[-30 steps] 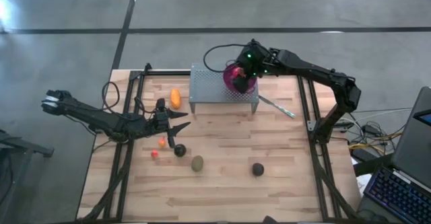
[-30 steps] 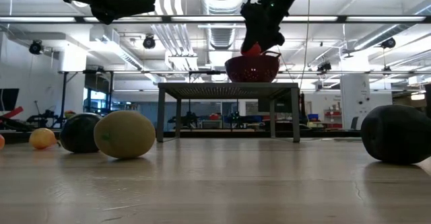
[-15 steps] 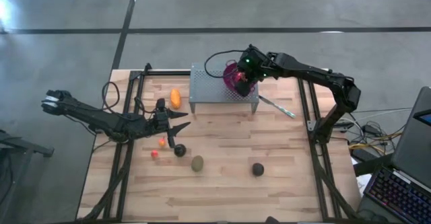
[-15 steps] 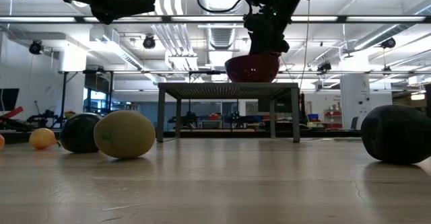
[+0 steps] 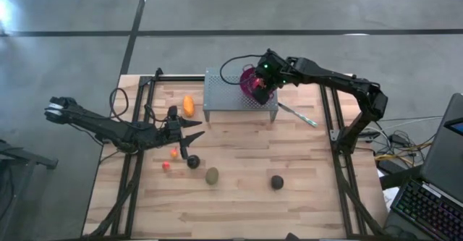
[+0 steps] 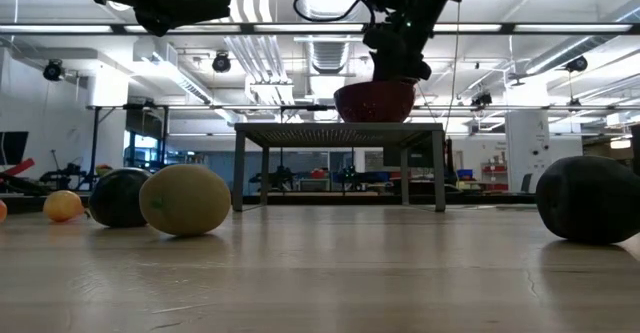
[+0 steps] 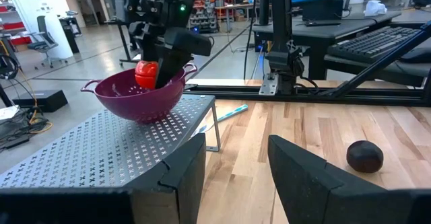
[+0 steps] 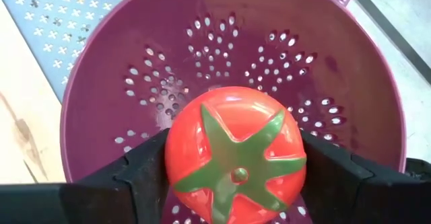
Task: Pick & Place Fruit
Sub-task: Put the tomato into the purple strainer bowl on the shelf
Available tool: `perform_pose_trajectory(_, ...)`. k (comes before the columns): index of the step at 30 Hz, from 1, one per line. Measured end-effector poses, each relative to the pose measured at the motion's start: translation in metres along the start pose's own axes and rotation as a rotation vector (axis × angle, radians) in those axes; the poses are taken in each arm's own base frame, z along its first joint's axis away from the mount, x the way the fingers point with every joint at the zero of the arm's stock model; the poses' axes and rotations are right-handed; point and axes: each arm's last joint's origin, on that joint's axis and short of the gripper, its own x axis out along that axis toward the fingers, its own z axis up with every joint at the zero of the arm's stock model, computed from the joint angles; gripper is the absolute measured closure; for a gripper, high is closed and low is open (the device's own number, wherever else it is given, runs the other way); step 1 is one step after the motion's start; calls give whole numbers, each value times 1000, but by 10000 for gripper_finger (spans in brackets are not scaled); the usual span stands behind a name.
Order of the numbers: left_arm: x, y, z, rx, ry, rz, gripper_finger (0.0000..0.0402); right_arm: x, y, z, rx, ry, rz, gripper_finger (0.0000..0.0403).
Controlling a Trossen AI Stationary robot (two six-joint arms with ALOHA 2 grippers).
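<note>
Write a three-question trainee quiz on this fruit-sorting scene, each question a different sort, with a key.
1. True or false: the right hand grips a red tomato over the purple colander.
2. Multiple choice: the colander stands on A) the bare wooden table, B) the perforated metal stand, C) the floor.
3. Fill in: the left hand hangs with its fingers apart near the small orange ball and holds ____.

Key: 1 true; 2 B; 3 nothing.
</note>
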Motion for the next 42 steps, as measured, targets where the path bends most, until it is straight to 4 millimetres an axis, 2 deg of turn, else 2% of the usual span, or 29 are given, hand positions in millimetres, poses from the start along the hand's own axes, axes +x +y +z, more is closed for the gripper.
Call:
perform_pose_trajectory(7, 0, 0, 0, 0, 0, 0, 234, 7, 0, -4, 0, 1, 0, 130)
perform_pose_trajectory(15, 0, 0, 0, 0, 0, 1, 234, 11, 0, -7, -4, 5, 0, 145)
perform_pose_trajectory(23, 0, 0, 0, 0, 0, 1, 234, 11, 0, -7, -1, 4, 1, 121)
perform_pose_trajectory(34, 0, 0, 0, 0, 0, 0, 234, 11, 0, -7, -4, 3, 2, 137)
perform_pose_trajectory(42, 0, 0, 0, 0, 0, 0, 234, 11, 0, -6, -7, -2, 2, 99)
